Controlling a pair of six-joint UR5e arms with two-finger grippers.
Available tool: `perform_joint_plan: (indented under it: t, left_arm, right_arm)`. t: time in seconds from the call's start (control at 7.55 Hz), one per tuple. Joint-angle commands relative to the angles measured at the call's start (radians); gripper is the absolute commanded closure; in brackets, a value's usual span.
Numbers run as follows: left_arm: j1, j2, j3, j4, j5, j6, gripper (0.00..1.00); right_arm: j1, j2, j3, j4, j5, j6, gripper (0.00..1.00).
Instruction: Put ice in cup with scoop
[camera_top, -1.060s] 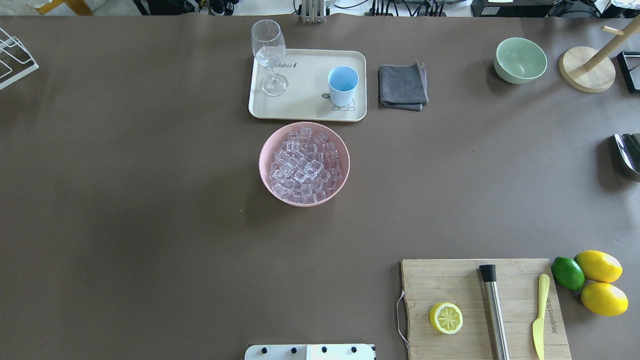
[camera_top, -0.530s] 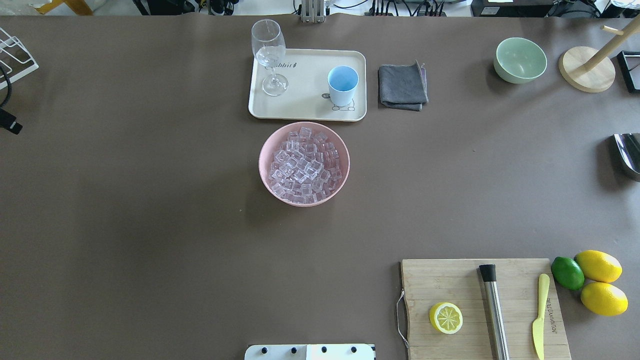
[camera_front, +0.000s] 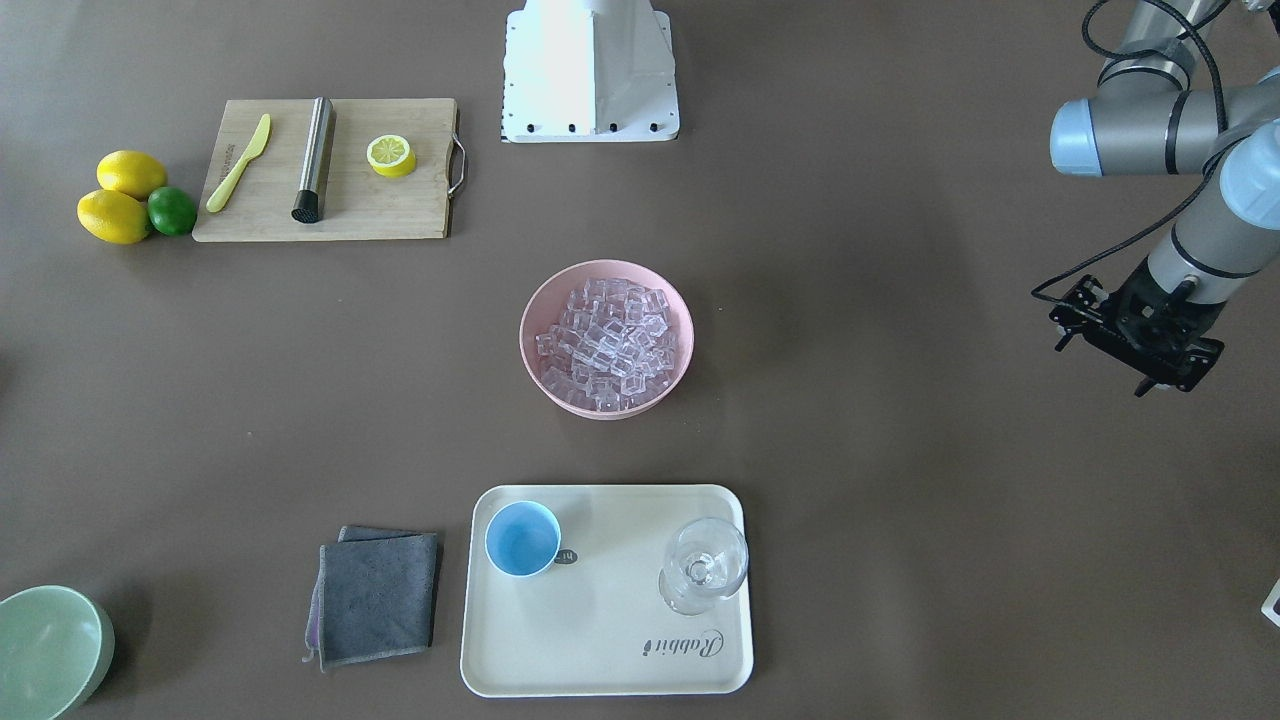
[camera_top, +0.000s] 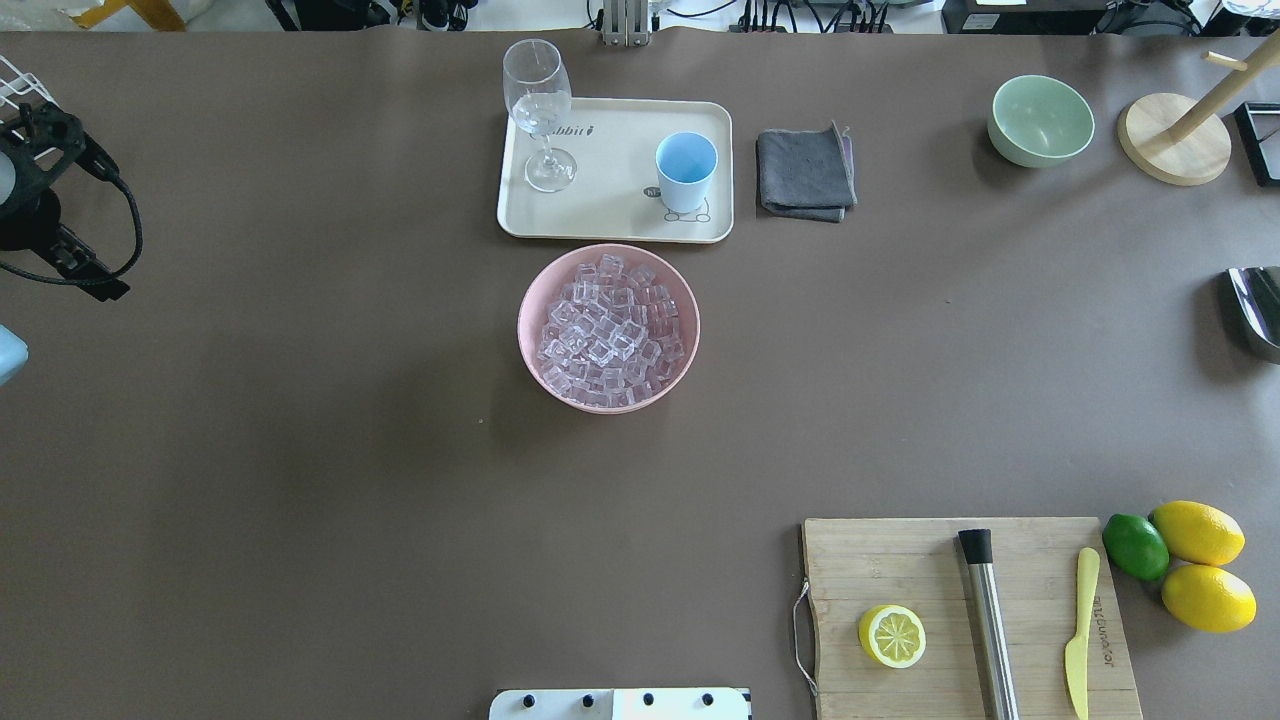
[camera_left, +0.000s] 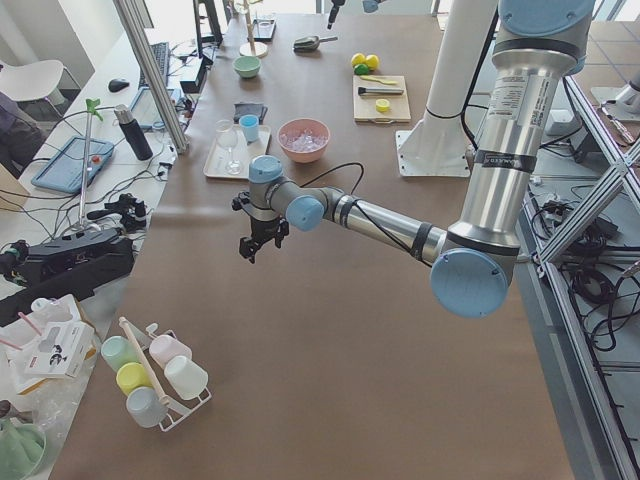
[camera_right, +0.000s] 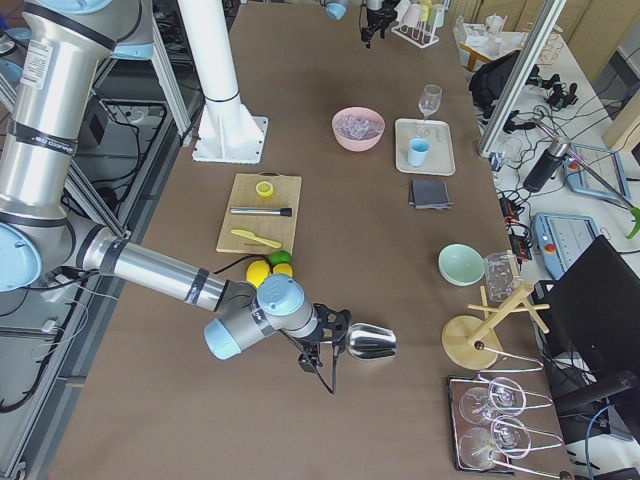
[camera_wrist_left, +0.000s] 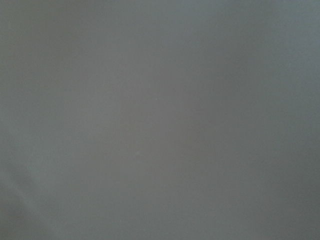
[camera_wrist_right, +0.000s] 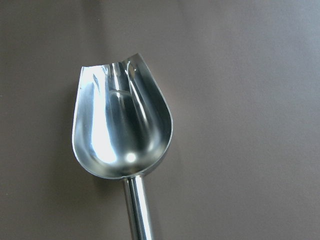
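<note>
Ice (camera_top: 608, 330) fills a pink bowl (camera_top: 522, 325) on the bench (camera_top: 300, 450), just beside the tray (camera_top: 610, 170) carrying cup (camera_top: 686, 170) and glass (camera_top: 540, 110). The scoop (camera_top: 1255, 315) shows at the right edge, the left gripper (camera_top: 45, 195) at the left edge.

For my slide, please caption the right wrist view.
Empty steel scoop, trough facing the camera, against the plain brown table.

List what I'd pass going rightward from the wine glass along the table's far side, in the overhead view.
wine glass → cup → grey cloth → green bowl → wooden stand
</note>
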Motion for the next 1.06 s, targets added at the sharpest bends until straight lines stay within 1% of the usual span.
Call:
perform_joint_plan:
  t: [0.0, 0.13, 0.26, 0.4, 0.53, 0.79, 0.93]
  left_arm:
    - [0.025, 0.003, -0.001, -0.163, 0.016, 0.032, 0.01]
    - [0.028, 0.000, -0.009, -0.157, -0.071, 0.028, 0.01]
    - [0.034, -0.026, 0.028, -0.183, -0.084, 0.023, 0.01]
    - [0.048, -0.061, 0.034, -0.208, -0.092, 0.024, 0.01]
    - [0.080, -0.064, 0.034, -0.232, -0.089, 0.026, 0.01]
    - [0.147, -0.073, 0.040, -0.381, -0.110, 0.034, 0.01]
    - [0.192, -0.119, 0.045, -0.384, -0.112, 0.035, 0.01]
  right_arm:
    - [-0.116, -0.012, -0.004, 0.112, -0.074, 0.138, 0.00]
    - [-0.142, -0.012, -0.005, 0.130, -0.092, 0.171, 0.00]
    - [-0.168, -0.017, -0.011, 0.156, -0.098, 0.179, 0.00]
    - [-0.189, -0.017, -0.016, 0.156, -0.117, 0.178, 0.00]
    - [-0.212, -0.017, -0.021, 0.156, -0.129, 0.178, 0.01]
    - [-0.231, -0.017, -0.031, 0.156, -0.150, 0.169, 0.07]
    - [-0.235, -0.017, -0.037, 0.156, -0.154, 0.169, 0.10]
